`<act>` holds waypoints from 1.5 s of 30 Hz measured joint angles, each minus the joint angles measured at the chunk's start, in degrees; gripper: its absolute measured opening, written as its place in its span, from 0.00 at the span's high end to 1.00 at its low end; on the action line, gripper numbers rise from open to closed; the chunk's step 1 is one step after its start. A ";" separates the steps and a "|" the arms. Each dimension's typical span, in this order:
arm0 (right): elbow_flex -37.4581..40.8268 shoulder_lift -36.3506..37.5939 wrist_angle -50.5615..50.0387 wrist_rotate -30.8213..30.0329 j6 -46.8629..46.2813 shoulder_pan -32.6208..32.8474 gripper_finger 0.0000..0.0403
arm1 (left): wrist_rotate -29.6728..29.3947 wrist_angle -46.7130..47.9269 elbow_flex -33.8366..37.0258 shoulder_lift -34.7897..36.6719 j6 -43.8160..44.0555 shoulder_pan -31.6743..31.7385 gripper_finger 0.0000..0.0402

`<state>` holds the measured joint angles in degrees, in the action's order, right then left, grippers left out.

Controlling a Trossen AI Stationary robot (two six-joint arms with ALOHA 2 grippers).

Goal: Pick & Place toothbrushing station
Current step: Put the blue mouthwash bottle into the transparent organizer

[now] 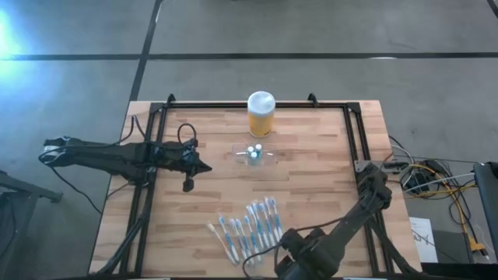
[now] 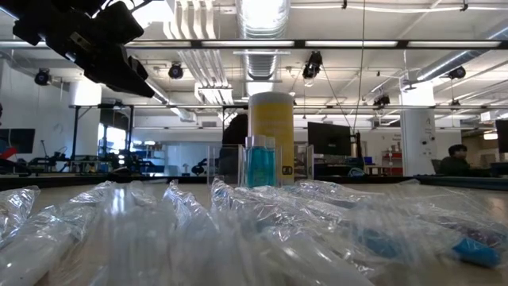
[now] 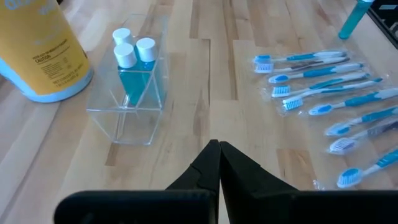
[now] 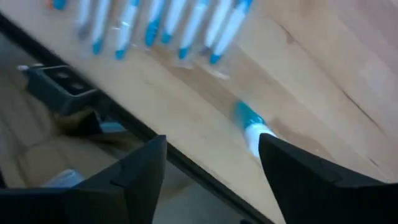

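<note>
The toothbrushing station (image 1: pixel 255 155) is a clear holder standing on the wood at mid table, with three blue white-capped tubes (image 3: pixel 134 59) upright in its slots. My left gripper (image 3: pixel 219 149) hangs shut above the table to the left of the station. My right gripper (image 4: pixel 214 162) points down, open, over the table's near edge (image 1: pixel 289 247). Below it is a small blue tube with a white end (image 4: pixel 252 127). The left wrist view shows that tube tilted (image 3: pixel 353 18). Whether a finger of my right gripper touches the tube, I cannot tell. The tube is over the wood near the table's near edge.
A yellow jar with a white lid (image 1: pixel 261 114) stands just behind the station. Several wrapped blue and white toothbrushes (image 1: pixel 249 225) lie in a row at the near middle, left of my right gripper. A black frame (image 1: pixel 354 132) runs around the table.
</note>
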<state>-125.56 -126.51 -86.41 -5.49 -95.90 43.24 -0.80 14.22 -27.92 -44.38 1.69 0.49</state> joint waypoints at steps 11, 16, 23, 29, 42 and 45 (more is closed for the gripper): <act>1.15 -1.12 -3.58 2.74 -1.21 0.83 0.36 | -0.02 -0.22 0.00 0.00 -0.17 0.00 0.98; 3.47 -0.73 -3.45 3.06 -1.22 1.34 0.37 | -0.04 -0.22 0.00 0.00 -0.17 0.00 0.98; 6.36 -0.52 -1.78 3.10 0.35 1.40 0.39 | -0.09 -0.22 0.00 0.00 0.09 0.00 0.98; 7.82 -0.34 0.39 2.99 1.40 1.39 0.40 | -0.09 -0.23 0.00 0.00 0.18 0.00 0.98; 8.48 -0.32 0.97 3.20 -0.78 1.38 0.40 | -0.11 -0.22 0.00 0.00 0.76 0.00 0.98; 8.52 -0.32 1.28 3.65 -0.79 1.38 0.40 | -0.11 -0.20 0.00 0.00 0.90 0.00 0.98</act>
<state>-117.04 -126.82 -85.13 -1.85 -96.69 44.62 -0.91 14.02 -27.92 -44.38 2.59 0.49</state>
